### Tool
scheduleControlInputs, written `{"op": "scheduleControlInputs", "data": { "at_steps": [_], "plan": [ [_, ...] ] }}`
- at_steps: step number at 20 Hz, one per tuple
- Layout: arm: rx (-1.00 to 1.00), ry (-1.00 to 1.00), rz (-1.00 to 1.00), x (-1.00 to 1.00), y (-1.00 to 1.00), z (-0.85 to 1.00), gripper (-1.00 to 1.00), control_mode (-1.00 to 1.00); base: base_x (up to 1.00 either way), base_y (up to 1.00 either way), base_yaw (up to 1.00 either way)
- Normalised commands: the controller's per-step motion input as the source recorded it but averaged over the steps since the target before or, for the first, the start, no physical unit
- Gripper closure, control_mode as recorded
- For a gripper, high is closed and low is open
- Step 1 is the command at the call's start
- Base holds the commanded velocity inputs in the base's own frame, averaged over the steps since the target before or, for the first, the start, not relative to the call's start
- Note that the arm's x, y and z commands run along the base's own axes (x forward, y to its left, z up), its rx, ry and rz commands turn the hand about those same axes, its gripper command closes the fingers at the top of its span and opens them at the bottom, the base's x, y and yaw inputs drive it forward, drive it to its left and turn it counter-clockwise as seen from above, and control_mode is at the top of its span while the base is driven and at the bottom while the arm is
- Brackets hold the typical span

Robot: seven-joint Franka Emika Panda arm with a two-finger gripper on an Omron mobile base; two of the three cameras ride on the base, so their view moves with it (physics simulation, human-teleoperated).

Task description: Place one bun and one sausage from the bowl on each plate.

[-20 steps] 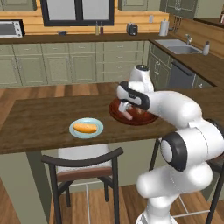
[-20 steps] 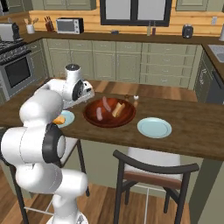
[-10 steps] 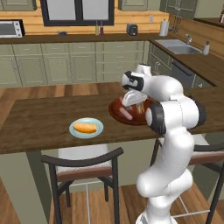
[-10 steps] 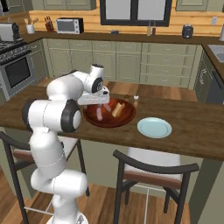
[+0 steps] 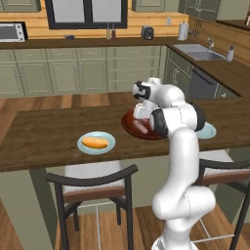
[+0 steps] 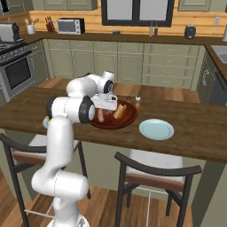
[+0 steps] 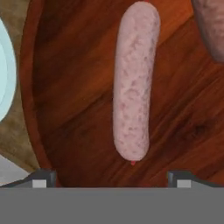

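Where the arm hides the bowl (image 5: 131, 124), gripper (image 7: 111, 177) spread wide over a sausage (image 7: 131, 83), tips barely visible

A dark wood island surface (image 5: 44, 136) spans a kitchen of sage-green cabinets (image 5: 63, 73), with two dark chairs (image 5: 93, 190) tucked beneath on the wooden floor (image 6: 102, 208); along the far wall, a dark window (image 6: 137, 11), a microwave (image 6: 71, 25), and a stove (image 6: 15, 66) at left
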Motion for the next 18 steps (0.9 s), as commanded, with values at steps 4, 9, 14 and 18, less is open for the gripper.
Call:
{"op": "scheduleControlInputs", "data": {
  "at_steps": [4, 9, 14, 18],
  "plan": [
    [0.0, 0.0, -0.14, 0.23, 0.0, -0.69, -1.0, -1.0, 0.0, 0.0, 0.0],
    [-0.01, 0.0, 0.01, 0.02, 0.01, -0.82, -1.0, -1.0, 0.0, 0.0, 0.0],
    [-0.03, -0.01, 0.11, -0.02, 0.12, -0.86, 1.0, -1.0, 0.0, 0.0, 0.0],
    [0.1, -0.03, 0.02, -0.14, -0.06, -0.99, 1.0, -1.0, 0.0, 0.0, 0.0]
  ]
}}
